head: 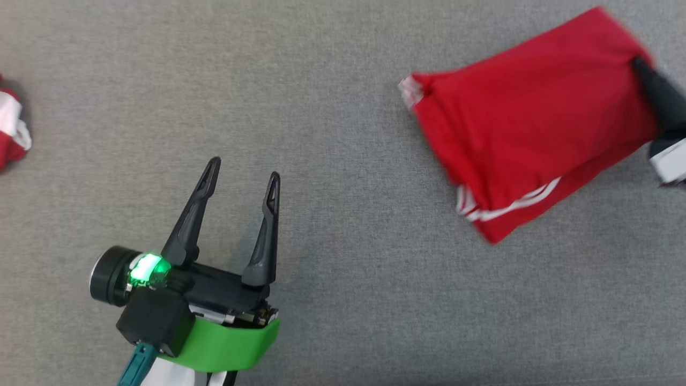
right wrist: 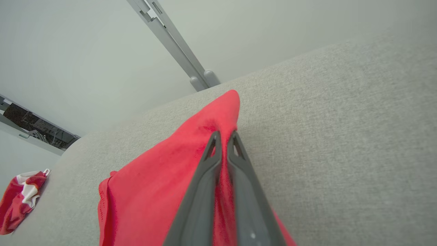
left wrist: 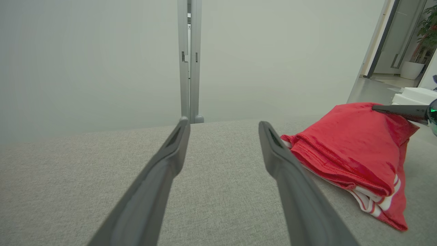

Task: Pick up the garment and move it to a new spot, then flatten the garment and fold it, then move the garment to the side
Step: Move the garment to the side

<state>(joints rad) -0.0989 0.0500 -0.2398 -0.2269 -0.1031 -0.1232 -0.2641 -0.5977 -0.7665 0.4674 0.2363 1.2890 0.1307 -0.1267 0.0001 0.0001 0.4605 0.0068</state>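
as the red garment [head: 530, 123] is seen folded, only the move aside is judged left; its edge is pinched by the right claw [right wrist: 223, 136], the left claw [head: 244, 167] spread empty.

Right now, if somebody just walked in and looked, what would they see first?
The bright red garment with white stripes, folded on the grey surface at the upper right of the head view, grabs the eye first. The right gripper is pinched shut on its right-hand corner, while the left gripper stands open at the lower left. A smaller red-and-white bundle lies at the far left edge.
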